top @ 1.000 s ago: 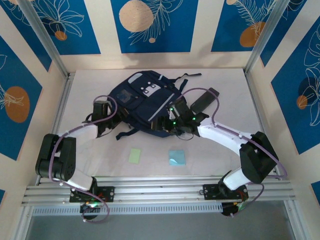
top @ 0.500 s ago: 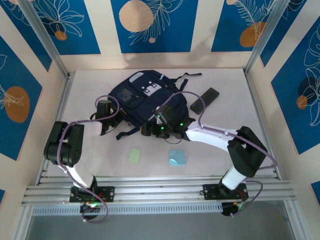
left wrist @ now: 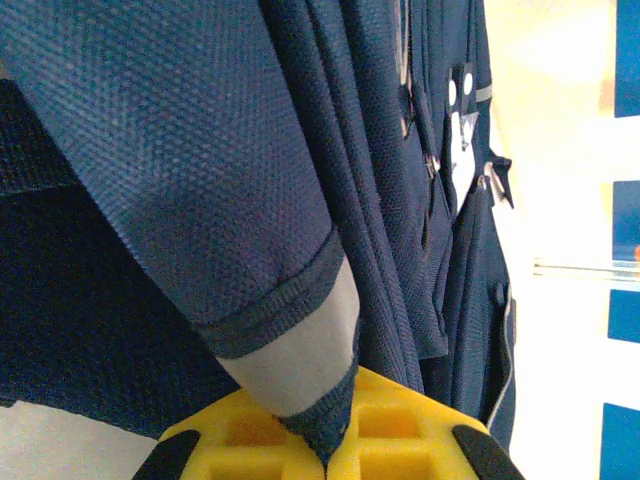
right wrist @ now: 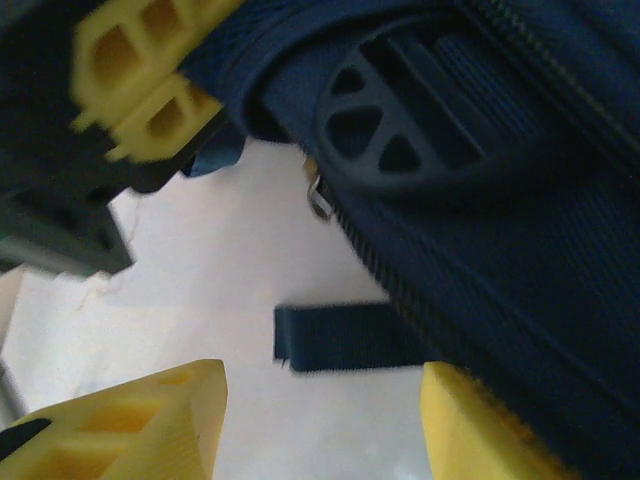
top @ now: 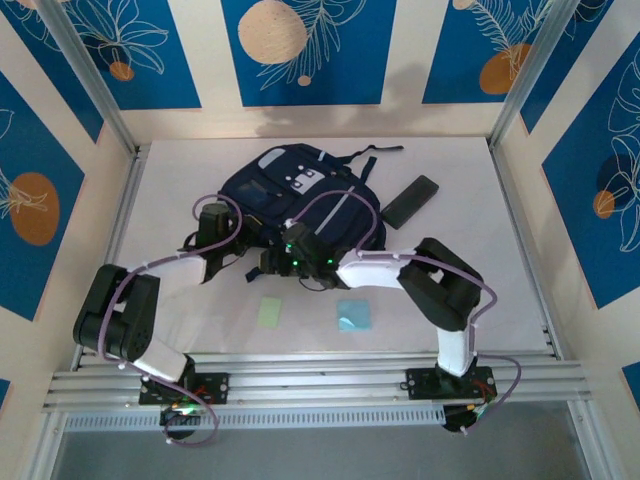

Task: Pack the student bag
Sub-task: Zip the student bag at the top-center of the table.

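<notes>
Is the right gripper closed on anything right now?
No: the right wrist view shows the right gripper with its yellow fingers wide apart, and a navy strap end of the student bag lying ungripped between them.

**Student bag** (top: 300,195): one large backpack in dark navy woven fabric.
- Markings: small white-grey patch (top: 301,180) on the upward face. A light grey trim stripe (top: 337,213) runs along the right side.
- Fittings: black straps (top: 368,154) trail from the far end. A round moulded dark emblem (right wrist: 405,120) sits beside a zip line with a small metal pull (right wrist: 318,200). A navy webbing strap end (right wrist: 340,338) lies flat at the near edge.
- Pose: lying flat, patch side up, set diagonally.
- Location: on the white tabletop (top: 450,270), middle to far part, slightly left of centre.
- State: soft and creased. One hemmed fabric edge (left wrist: 280,300) at the near-left side is pinched in the left hand (left wrist: 330,450).
</notes>
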